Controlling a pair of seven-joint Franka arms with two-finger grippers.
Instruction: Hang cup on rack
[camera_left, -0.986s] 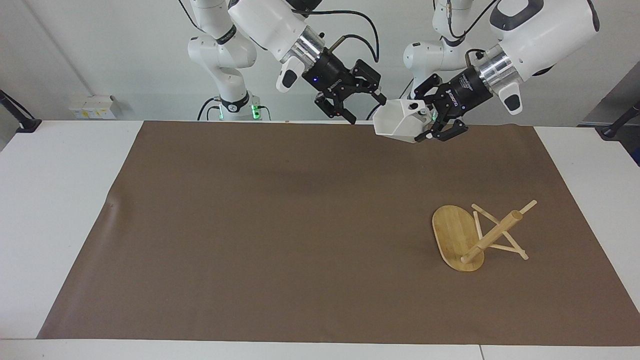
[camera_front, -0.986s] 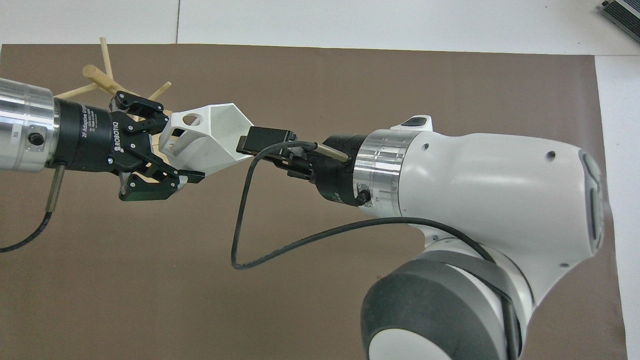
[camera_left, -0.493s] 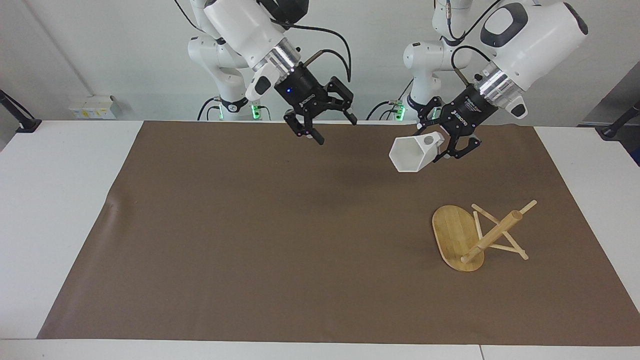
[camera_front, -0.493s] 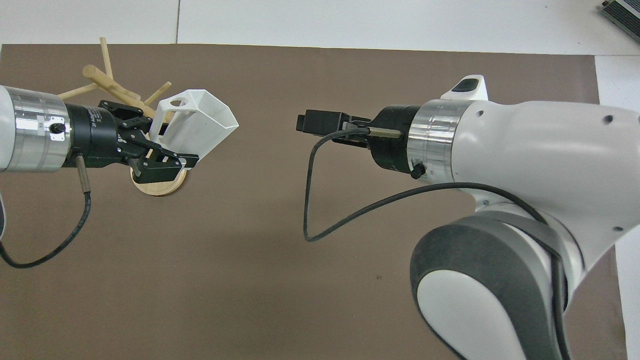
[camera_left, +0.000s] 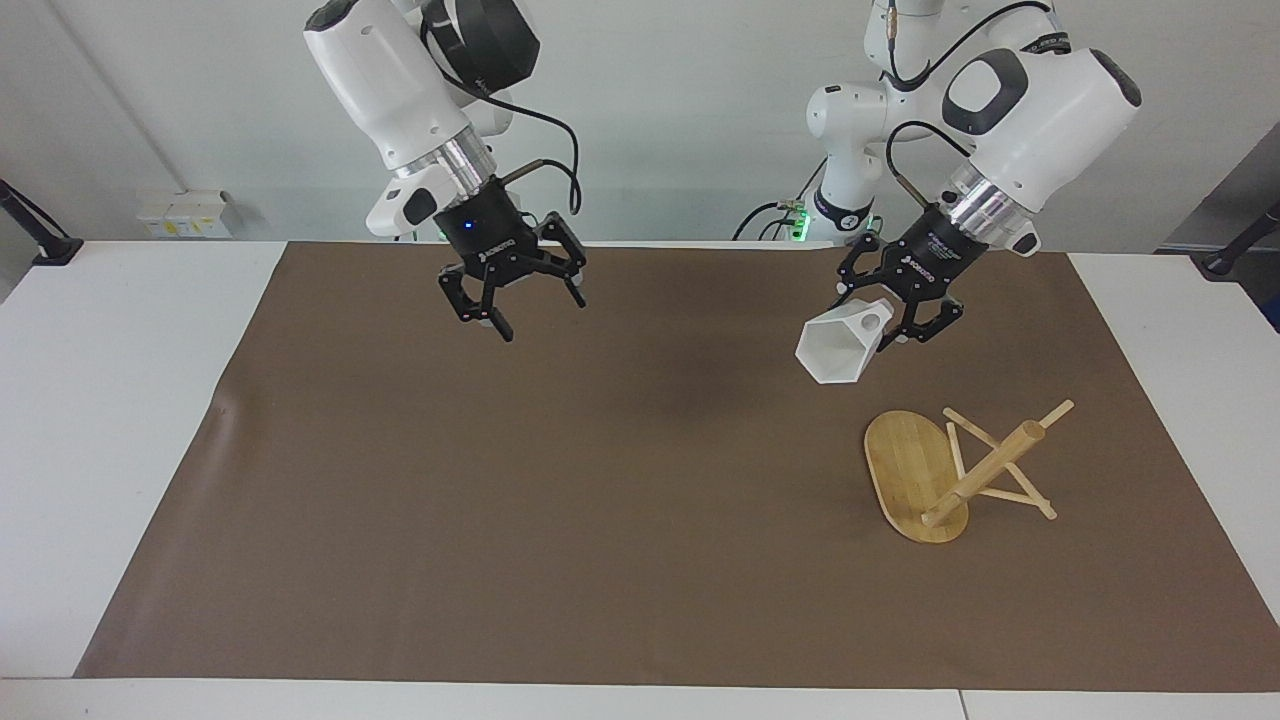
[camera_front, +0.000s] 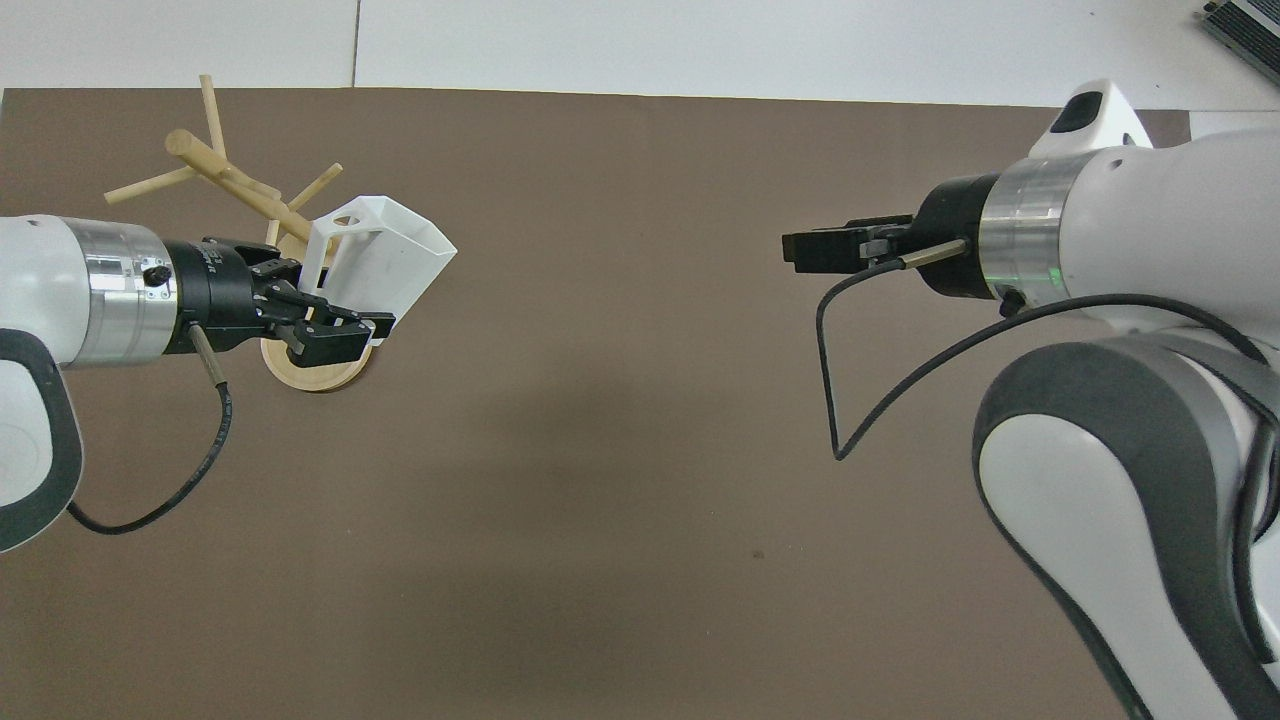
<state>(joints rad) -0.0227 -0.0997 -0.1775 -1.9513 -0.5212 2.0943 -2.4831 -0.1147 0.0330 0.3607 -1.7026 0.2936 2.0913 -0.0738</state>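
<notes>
The white faceted cup (camera_left: 836, 352) hangs in the air with its rim tilted down, held at its handle end by my left gripper (camera_left: 893, 322). It is over the mat, a little above the rack and on the robots' side of it. In the overhead view the cup (camera_front: 388, 248) and left gripper (camera_front: 335, 305) overlap the rack's base. The bamboo rack (camera_left: 985, 468) lies tipped on its side on the mat, resting on the edge of its oval base (camera_left: 903, 465) and on its pegs; it also shows in the overhead view (camera_front: 215, 165). My right gripper (camera_left: 512, 300) is open and empty over the mat.
A brown mat (camera_left: 600, 500) covers most of the white table (camera_left: 110, 400). The right gripper (camera_front: 812, 250) and its cable show in the overhead view toward the right arm's end of the table.
The right gripper has let go of the cup and drawn away toward its own end of the table. The left gripper has carried the cup down toward the rack and tipped its rim lower.
</notes>
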